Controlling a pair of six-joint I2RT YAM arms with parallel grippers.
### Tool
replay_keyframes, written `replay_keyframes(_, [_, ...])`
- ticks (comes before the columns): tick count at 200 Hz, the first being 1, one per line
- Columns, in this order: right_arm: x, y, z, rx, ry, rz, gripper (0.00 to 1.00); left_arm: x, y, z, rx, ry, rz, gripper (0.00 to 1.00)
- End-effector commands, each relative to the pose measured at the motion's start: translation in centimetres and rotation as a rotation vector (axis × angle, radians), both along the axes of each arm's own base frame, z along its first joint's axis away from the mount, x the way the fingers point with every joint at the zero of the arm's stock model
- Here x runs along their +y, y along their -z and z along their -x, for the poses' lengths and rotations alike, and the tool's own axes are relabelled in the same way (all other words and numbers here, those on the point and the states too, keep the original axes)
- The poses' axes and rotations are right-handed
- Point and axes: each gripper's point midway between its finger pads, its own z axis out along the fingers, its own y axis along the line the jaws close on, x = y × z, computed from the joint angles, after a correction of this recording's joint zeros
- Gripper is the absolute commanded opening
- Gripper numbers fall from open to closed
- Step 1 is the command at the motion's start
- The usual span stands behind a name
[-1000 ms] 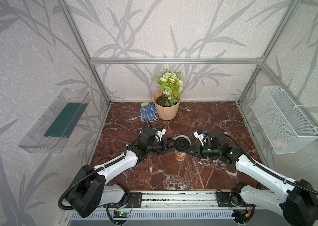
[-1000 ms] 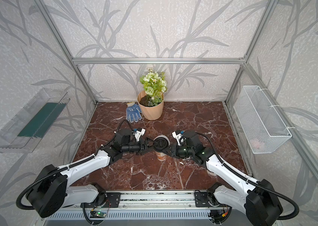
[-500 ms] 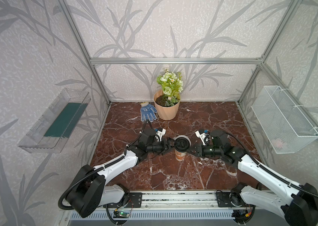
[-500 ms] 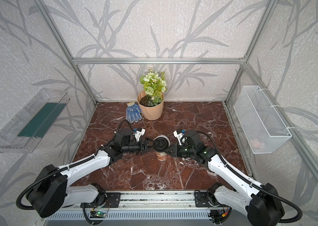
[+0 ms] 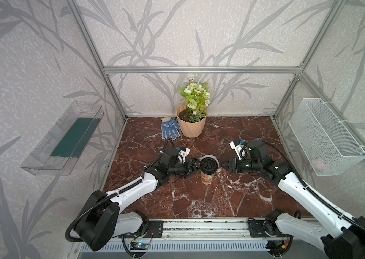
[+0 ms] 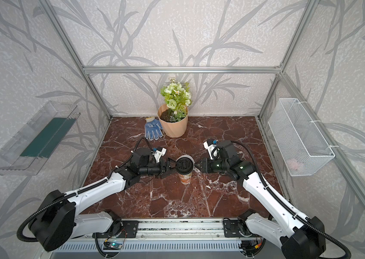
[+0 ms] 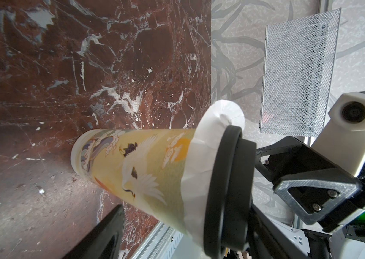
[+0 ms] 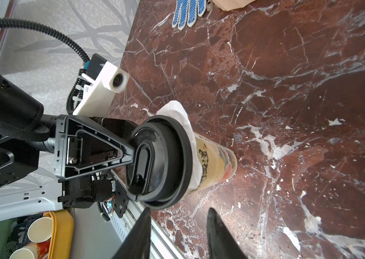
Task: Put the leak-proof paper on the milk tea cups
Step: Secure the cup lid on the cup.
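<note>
Leak-proof paper (image 7: 196, 179) skirts cup (image 7: 145, 170) rim under black lid (image 8: 161, 161); left tool (image 5: 195, 169) spread at lid's left edge, right tool (image 5: 222, 165) parted, empty, just right.

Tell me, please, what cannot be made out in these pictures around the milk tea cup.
Inside of the milk tea cup: every view, covered by the black lid.
Most of the leak-proof paper: every view, under the lid; only its crumpled edge shows.
The pink thing in the wire basket: both top views, too small and behind mesh.
</note>
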Motion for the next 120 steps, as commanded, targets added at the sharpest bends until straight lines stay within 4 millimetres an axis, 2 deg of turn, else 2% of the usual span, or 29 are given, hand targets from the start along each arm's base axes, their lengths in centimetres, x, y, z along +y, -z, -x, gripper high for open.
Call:
replay_keyframes(1, [-0.3, -0.6, 0.3, -0.016, -0.008, 0.009, 0.41, 0.1, -0.3, 0.3, 0.004, 0.003, -0.026, 0.83])
replay_keyframes(87, [-0.9, -0.6, 0.8, -0.012, 0.008, 0.003, 0.41, -0.9, -4.5, -0.2, -0.079, 0.039, 0.061, 0.93])
replay_keyframes(105, [-2.5, -0.9, 0.2, -0.042, 0.081, 0.036, 0.42, 0.4, -4.9, 0.1, -0.115, 0.015, -0.012, 0.94])
replay_keyframes(120, [-5.7, -0.8, -0.9, -0.103, 0.220, 0.110, 0.47, 3.5, -4.9, -0.3, -0.188, -0.079, -0.188, 0.95])
